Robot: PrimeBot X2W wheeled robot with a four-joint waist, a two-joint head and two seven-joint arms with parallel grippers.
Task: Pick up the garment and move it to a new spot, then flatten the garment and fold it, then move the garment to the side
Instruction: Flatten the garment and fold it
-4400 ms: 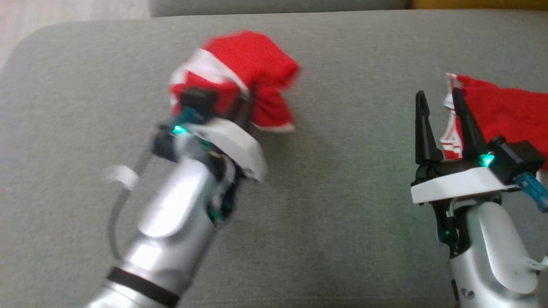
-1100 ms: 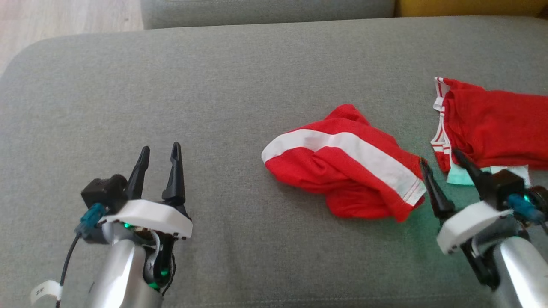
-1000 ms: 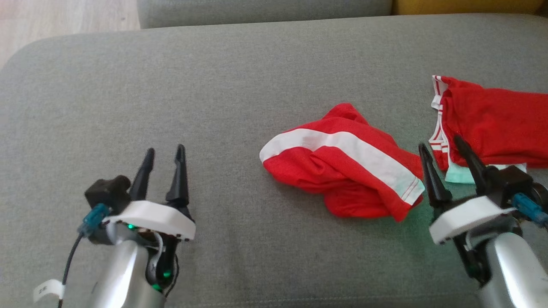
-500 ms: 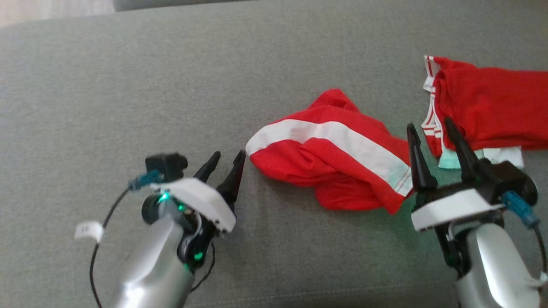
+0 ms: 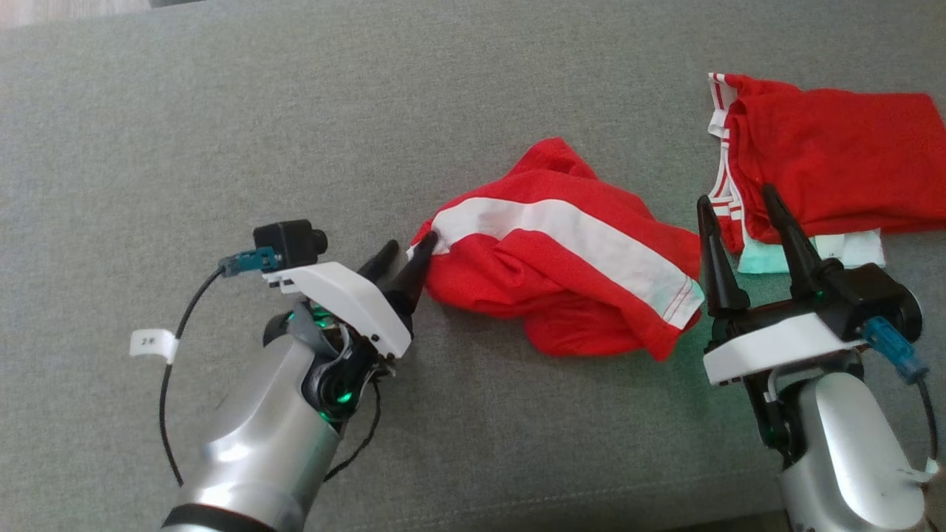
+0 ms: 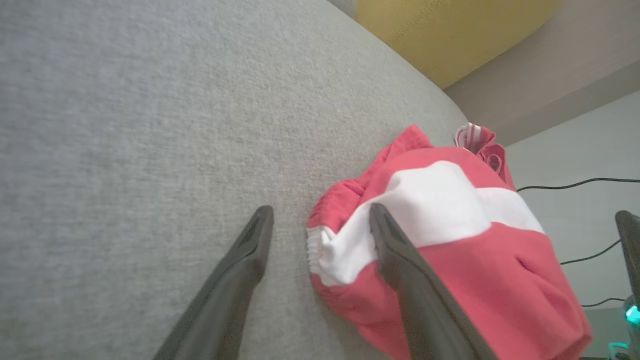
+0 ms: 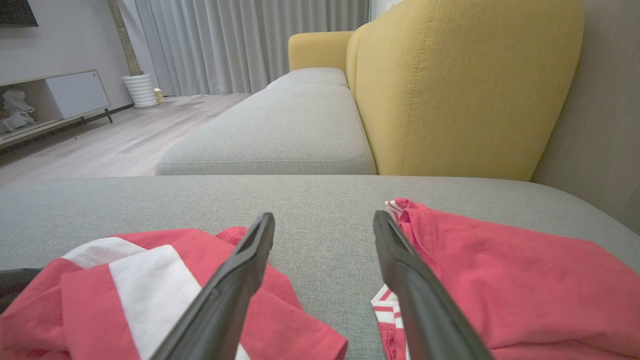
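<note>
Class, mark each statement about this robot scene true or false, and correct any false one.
1. The left end effector is open at the left edge of the crumpled garment. True.
2. The right end effector is shut on the second red garment. False: it is open, holding nothing, between the two garments.
3. The crumpled garment carries a white stripe. True.
4. Both garments lie on a wooden table. False: they lie on a grey cushion.

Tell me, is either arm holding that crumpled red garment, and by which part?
Nothing is held. The left jaws stand open astride the white-striped end of the red garment; the right jaws are open beside it.
</note>
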